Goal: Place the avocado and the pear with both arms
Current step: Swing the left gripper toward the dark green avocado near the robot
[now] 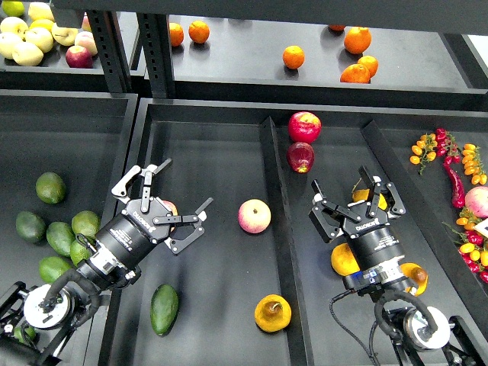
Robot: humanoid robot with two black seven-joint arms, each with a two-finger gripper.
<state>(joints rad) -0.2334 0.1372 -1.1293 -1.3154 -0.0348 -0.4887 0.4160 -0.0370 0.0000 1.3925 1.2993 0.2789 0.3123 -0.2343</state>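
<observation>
The avocado (pixel 164 309), dark green and elongated, lies at the front left of the middle tray (pixel 217 152). The pear (pixel 272 313), orange-yellow with a brown hollow, lies to its right in the same tray. My left gripper (pixel 184 186) is open over the tray's left side, above and behind the avocado. A pinkish fruit (pixel 170 207) shows between its fingers near the palm. My right gripper (pixel 343 187) is open in the right tray. A yellow fruit (pixel 366 197), partly hidden, shows between its fingers. Neither gripper holds the avocado or the pear.
A pink-yellow apple (pixel 254 216) lies mid-tray. Two red apples (pixel 303 126) lie behind it. Plain yellow-orange pears (pixel 344 260) lie under my right arm. Lighter avocados (pixel 61 238) fill the left tray. Oranges (pixel 293 56) and apples (pixel 27 53) sit on back shelves. Chilies (pixel 456 187) lie far right.
</observation>
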